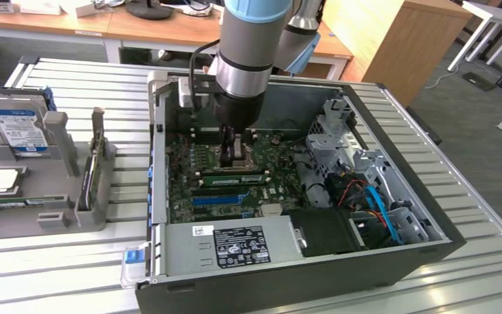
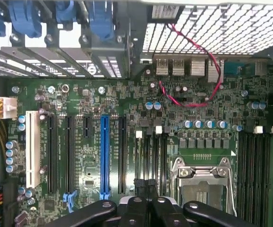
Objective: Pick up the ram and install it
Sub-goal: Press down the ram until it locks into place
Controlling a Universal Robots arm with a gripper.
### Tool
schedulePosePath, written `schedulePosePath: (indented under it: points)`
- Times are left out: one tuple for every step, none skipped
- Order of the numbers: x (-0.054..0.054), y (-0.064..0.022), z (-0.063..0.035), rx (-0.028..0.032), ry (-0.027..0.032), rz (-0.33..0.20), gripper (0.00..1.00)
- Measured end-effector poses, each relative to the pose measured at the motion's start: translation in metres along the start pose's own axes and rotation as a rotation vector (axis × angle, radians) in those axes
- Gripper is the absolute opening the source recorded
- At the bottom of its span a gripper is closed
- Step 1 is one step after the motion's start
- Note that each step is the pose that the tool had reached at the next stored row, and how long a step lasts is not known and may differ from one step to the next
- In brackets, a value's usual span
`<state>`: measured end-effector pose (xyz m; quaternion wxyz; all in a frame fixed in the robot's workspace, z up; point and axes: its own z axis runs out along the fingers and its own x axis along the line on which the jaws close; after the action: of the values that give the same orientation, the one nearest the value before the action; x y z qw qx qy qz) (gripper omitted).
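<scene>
In the exterior view, the ram (image 1: 233,176) is a slim green strip with a pale label. It stands on edge in a slot on the motherboard (image 1: 273,157), inside the open computer case (image 1: 408,216) and just in front of the processor socket. My gripper (image 1: 233,162) reaches straight down into the case, its tips right above the strip. I cannot tell whether they touch it. In the wrist view the gripper (image 2: 146,183) is shut, its black fingertips (image 2: 140,182) pressed together over the dark memory slots (image 2: 161,156) beside the metal socket (image 2: 203,177). Nothing shows between the fingers.
The blue expansion slot (image 2: 104,156) lies next to the memory slots, with a red wire (image 2: 193,101) near the rear ports. The power supply (image 1: 233,245) and drive cage (image 1: 329,140) hem in the board. A grey tray (image 1: 24,216) at the exterior view's left holds a hard drive (image 1: 20,127).
</scene>
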<state>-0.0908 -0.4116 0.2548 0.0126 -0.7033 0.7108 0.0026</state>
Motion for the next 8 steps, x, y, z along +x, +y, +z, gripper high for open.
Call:
schedulePosePath:
  points:
    - [0.0,-0.0014,0.0,0.0,-0.0001,0.0,0.1]
    - [0.0,-0.0027,0.0001,0.0001,-0.0001,0.0,0.1]
    - [0.0,-0.0041,0.0001,0.0,-0.0001,0.0,0.1]
    - [0.0,-0.0055,0.0001,0.0,-0.0001,0.0,0.1]
    - [0.0,-0.0069,0.0001,0.0001,0.0,0.0,0.1]
    - [0.0,-0.0084,0.0001,0.0,-0.0001,0.0,0.1]
    - [0.0,-0.0098,0.0002,0.0,-0.0001,0.0,0.1]
    - [0.0,-0.0114,0.0002,0.0001,-0.0001,0.0,0.1]
